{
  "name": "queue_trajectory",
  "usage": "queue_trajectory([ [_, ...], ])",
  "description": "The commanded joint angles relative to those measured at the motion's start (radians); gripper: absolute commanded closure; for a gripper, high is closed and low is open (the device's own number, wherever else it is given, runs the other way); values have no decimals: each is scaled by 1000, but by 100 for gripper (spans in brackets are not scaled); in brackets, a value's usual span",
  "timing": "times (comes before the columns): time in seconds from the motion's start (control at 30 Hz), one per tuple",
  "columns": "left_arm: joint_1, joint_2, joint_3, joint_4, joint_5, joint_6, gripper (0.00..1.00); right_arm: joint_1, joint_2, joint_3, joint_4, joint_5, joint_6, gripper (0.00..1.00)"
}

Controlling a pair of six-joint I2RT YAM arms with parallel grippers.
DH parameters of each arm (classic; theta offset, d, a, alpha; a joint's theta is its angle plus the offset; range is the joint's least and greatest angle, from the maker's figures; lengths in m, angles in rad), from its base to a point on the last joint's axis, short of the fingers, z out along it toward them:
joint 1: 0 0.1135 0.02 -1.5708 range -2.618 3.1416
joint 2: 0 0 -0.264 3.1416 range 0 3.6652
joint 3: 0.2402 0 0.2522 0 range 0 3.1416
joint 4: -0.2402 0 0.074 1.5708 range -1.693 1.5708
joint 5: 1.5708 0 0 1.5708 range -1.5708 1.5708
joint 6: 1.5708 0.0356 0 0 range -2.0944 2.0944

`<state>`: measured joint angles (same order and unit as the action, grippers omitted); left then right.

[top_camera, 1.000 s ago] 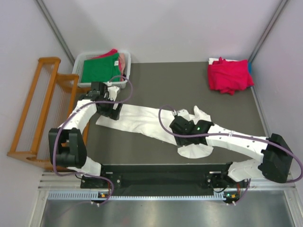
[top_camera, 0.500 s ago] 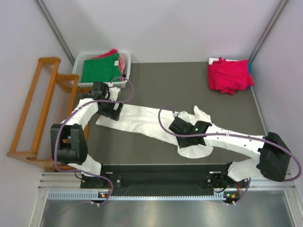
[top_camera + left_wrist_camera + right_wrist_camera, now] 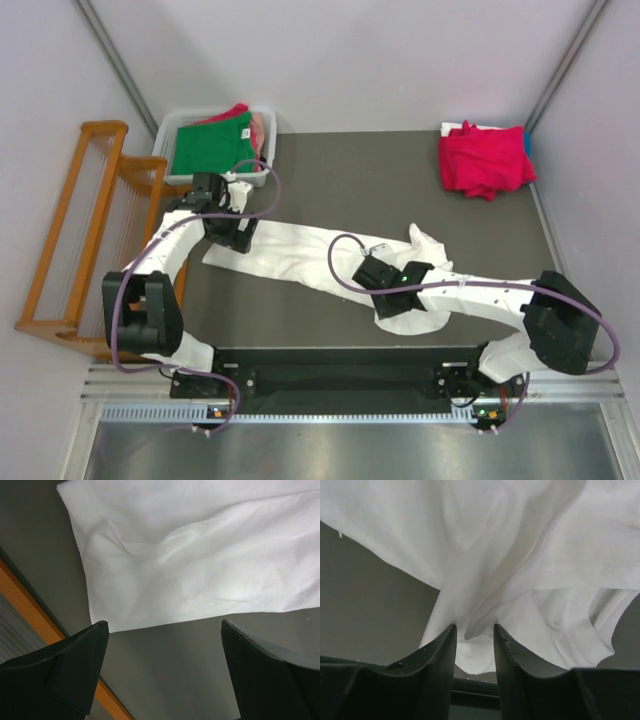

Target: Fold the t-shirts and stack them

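While your right gripper (image 3: 474, 627) is closing on a bunched fold of the white t-shirt (image 3: 300, 255) between its narrowed jaws, close to the shirt's right end on the near side of the table (image 3: 350, 180), your left gripper (image 3: 164, 624) hangs with its fingers spread wide over the shirt's left edge, holding nothing. The white t-shirt lies stretched in a long band across the dark table, running between your two arms. Back left, a bright green t-shirt (image 3: 210, 147) sits on top in the white basket (image 3: 268, 125). Back right, red t-shirts (image 3: 485, 160) lie in a heap. The orange rack (image 3: 75, 230) stands off the left side.
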<state>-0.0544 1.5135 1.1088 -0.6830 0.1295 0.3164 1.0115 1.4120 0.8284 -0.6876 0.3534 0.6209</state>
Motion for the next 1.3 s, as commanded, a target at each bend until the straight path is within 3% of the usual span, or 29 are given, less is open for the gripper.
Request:
queue_trajectory([
  [0.0, -4, -39, 3, 7, -8, 12, 2, -10, 2, 49, 31, 22, -33, 67],
  [0.37, -4, -38, -24, 19, -4, 13, 2, -22, -21, 104, -30, 55, -52, 93],
  [0.53, -4, -47, -47, 28, -8, 16, 2, -27, 4, 195, -115, 194, -98, 99],
  [0.83, -4, -73, -61, 26, -45, 39, 2, -241, -27, 206, -66, 157, -173, 100],
  [1.27, -4, -79, -69, 26, -87, 61, 2, -436, 39, 218, -9, 170, -234, 100],
])
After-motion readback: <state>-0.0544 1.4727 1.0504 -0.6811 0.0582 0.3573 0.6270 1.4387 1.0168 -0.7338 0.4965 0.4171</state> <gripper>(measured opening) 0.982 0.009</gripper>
